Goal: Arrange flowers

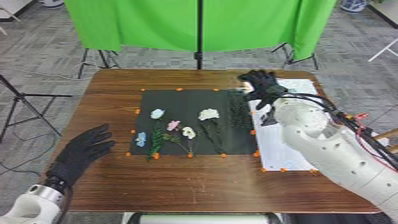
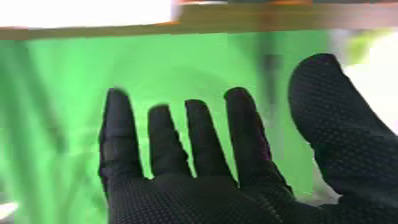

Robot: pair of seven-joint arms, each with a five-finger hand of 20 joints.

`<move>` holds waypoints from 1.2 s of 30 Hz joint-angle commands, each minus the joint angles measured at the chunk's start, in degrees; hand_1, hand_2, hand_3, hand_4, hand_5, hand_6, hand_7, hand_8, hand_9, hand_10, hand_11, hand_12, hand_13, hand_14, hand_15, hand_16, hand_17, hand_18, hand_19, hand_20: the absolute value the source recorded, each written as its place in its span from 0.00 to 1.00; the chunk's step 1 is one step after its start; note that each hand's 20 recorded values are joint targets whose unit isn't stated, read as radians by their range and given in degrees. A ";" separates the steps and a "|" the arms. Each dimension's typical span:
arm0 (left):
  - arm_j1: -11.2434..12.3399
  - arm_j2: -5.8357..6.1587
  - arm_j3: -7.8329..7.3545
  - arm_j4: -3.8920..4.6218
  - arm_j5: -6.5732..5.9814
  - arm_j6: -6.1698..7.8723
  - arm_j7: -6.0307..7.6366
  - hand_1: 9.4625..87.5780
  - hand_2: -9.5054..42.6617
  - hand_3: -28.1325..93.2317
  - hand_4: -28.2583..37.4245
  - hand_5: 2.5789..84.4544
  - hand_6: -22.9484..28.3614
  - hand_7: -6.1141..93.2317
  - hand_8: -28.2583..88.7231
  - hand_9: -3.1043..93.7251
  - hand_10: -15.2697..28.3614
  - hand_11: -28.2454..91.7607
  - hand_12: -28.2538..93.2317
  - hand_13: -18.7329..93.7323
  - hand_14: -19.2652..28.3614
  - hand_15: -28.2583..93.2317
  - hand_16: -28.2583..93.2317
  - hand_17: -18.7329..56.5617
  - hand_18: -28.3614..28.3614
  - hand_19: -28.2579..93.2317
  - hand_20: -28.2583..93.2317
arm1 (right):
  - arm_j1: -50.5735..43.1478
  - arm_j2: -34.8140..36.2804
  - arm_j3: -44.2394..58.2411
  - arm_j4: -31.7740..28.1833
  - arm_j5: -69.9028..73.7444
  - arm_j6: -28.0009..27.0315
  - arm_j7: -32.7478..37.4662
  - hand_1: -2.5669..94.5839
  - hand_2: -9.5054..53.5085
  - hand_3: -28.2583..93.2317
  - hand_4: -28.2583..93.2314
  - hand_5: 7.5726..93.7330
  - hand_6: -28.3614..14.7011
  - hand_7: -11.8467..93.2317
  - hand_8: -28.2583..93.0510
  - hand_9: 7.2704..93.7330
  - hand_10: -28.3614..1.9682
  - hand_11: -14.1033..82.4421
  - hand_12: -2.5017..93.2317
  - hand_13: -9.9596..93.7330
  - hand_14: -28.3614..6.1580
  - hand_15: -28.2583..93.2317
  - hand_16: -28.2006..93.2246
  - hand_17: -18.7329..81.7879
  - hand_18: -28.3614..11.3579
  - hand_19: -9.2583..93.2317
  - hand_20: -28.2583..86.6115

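Left black-gloved hand (image 1: pixel 82 150) near left edge of brown wooden table (image 1: pixel 160 195), fingers loosely extended, empty; layout looks mostly done.
Black rectangular mat (image 1: pixel 182 99), near to far: small blue flower (image 1: pixel 140 139) by near-left corner, cream flower (image 1: pixel 188 132), pink flower (image 1: pixel 173 125), white flower (image 1: pixel 209 114), pale-blue flower (image 1: pixel 157 114). Dark green sprig (image 1: pixel 238 115) along right edge. Right black-gloved hand (image 1: pixel 259 81) near far-right corner, fingers straight, spread, gripping nothing. Probably only straightening left; more stems, can't tell.

No text, number or sign can be read (any print on the white sheet (image 1: pixel 274 152) is too small).
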 commanded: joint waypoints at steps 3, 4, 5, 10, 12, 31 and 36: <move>1.21 -0.49 -0.07 -0.16 0.03 0.49 0.04 0.20 0.21 0.81 0.00 0.34 0.54 0.25 0.16 0.31 0.63 0.41 0.35 0.36 0.74 0.55 0.20 0.13 0.89 0.68 0.22 | 5.61 4.59 -3.09 10.70 0.11 0.00 5.34 0.28 0.06 1.00 0.06 0.19 0.57 0.35 0.10 0.13 0.63 0.23 0.28 0.19 0.39 0.28 0.45 0.11 0.09 0.59 0.31; 1.22 -0.52 -0.09 -0.14 0.03 0.39 0.00 0.20 0.21 0.81 0.00 0.34 0.54 0.25 0.16 0.31 0.63 0.41 0.35 0.36 0.74 0.55 0.20 0.13 0.89 0.68 0.22 | 5.37 4.50 -2.69 11.12 0.31 -0.51 5.60 0.28 0.06 1.00 0.06 0.19 0.57 0.35 0.10 0.13 0.63 0.23 0.28 0.20 0.36 0.27 0.44 0.12 0.08 0.60 0.30; 1.23 -0.50 -0.10 -0.16 0.02 0.37 -0.05 0.20 0.21 0.81 0.00 0.34 0.54 0.25 0.16 0.31 0.63 0.41 0.35 0.36 0.74 0.55 0.20 0.13 0.89 0.68 0.22 | 5.32 4.51 -2.61 11.58 0.70 -1.04 5.56 0.28 0.05 1.00 0.05 0.18 0.57 0.35 0.10 0.13 0.63 0.23 0.28 0.21 0.34 0.26 0.44 0.13 0.08 0.60 0.30; 1.01 -0.55 -0.08 -0.04 -0.03 0.44 -0.23 0.20 0.21 0.81 0.00 0.34 0.54 0.25 0.15 0.31 0.63 0.41 0.35 0.36 0.73 0.55 0.20 0.13 0.90 0.68 0.22 | 5.33 3.71 -1.01 14.10 3.97 -6.83 2.23 0.30 0.01 1.00 0.02 0.18 0.56 0.34 0.10 0.13 0.63 0.22 0.25 0.32 0.34 0.27 0.37 0.20 0.14 0.60 0.29; 0.92 -0.67 -0.23 0.00 0.05 0.43 -0.42 0.20 0.21 0.81 0.00 0.34 0.54 0.25 0.16 0.31 0.63 0.41 0.35 0.36 0.73 0.55 0.20 0.13 0.90 0.68 0.22 | 5.71 3.05 -0.64 15.22 5.61 -9.62 1.30 0.31 0.00 1.00 0.01 0.16 0.56 0.32 0.10 0.12 0.53 0.20 0.24 0.36 0.42 0.30 0.37 0.22 0.17 0.60 0.30; 0.41 -0.99 -0.32 0.17 0.20 0.06 -0.92 0.20 0.21 0.81 0.00 0.34 0.54 0.25 0.16 0.31 0.63 0.41 0.35 0.36 0.73 0.55 0.20 0.13 0.89 0.68 0.22 | -7.44 6.05 4.30 4.05 3.85 -0.09 -9.42 0.58 0.00 0.91 0.00 0.81 0.69 0.45 0.15 0.95 0.79 0.33 0.49 0.98 0.87 0.60 0.46 0.61 0.50 0.91 0.35; 0.49 -1.03 -0.16 0.21 0.10 0.01 -0.96 0.20 0.21 0.81 0.00 0.34 0.54 0.25 0.16 0.31 0.63 0.41 0.35 0.36 0.73 0.55 0.20 0.13 0.89 0.68 0.22 | -13.97 5.16 8.31 -5.01 2.22 3.30 -14.94 0.58 0.00 0.92 0.00 0.81 0.68 0.46 0.15 0.95 0.78 0.33 0.49 0.98 0.86 0.60 0.46 0.60 0.47 0.92 0.36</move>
